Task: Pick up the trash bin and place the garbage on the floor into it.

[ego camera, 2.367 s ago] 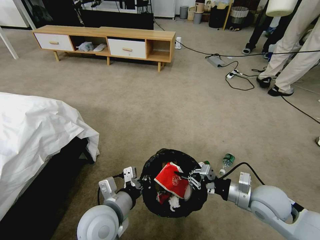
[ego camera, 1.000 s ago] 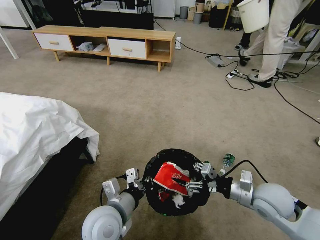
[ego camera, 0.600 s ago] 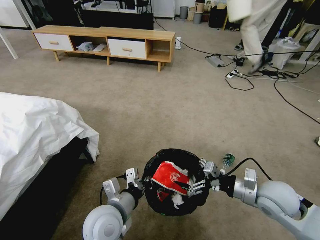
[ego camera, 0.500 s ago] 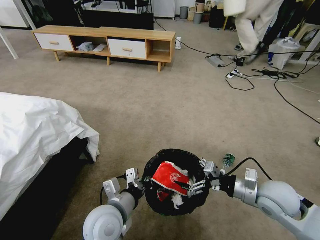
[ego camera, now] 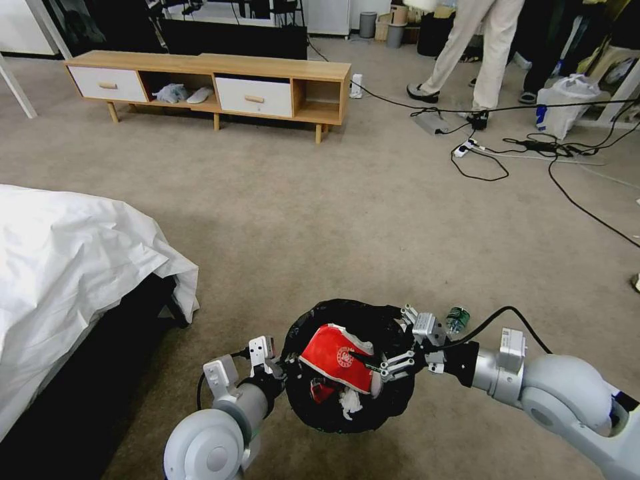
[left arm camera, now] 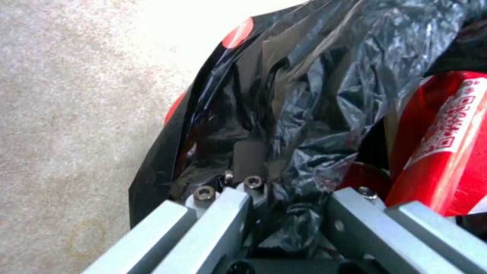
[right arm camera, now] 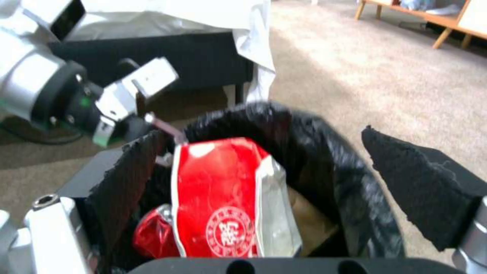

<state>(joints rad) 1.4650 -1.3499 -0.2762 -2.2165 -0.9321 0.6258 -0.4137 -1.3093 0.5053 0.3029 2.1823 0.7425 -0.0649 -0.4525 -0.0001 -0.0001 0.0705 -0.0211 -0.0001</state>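
Now my right pincer (ego camera: 392,364) has let go of the red wrapper (ego camera: 335,356), jaws apart, backing toward three o'clock; left pincer (ego camera: 280,369) grips the bin (ego camera: 393,400) rim at nine.

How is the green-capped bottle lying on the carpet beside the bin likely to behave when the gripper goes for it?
The bottle lies on its side on the floor, so a nudge would probably roll it. It looks like small clear plastic, likely light and smooth, so it may slip from the fingers.
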